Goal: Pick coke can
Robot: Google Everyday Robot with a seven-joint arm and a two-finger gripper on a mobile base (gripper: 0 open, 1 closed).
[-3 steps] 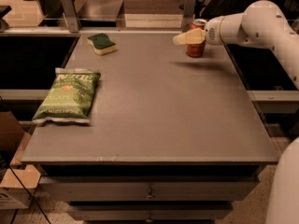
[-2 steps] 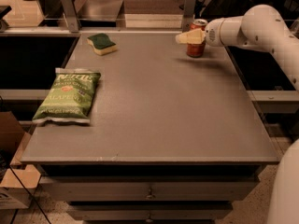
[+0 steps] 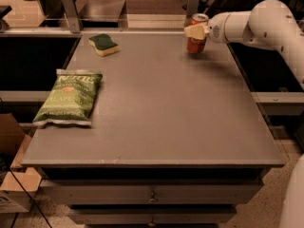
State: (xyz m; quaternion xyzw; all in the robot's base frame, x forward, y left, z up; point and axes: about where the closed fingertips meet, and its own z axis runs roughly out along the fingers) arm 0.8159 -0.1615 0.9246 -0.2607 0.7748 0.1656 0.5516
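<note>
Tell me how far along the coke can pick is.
Done: the approach; the gripper sits against the small red cylindrical soda can at the grey table's far right. In hand: lifting it. Left: the rest of the lift; the can is just off the tabletop.

"JALAPEÑO" on the green chip bag (image 3: pixel 69 99)

The single camera looks from high above the near edge of the grey rectangular table (image 3: pixel 156 122), facing down and across it toward its far edge. It stands near enough that the tabletop fills most of the view. The cream two-finger gripper (image 3: pixel 194 31) hangs over the table's far right corner.
</note>
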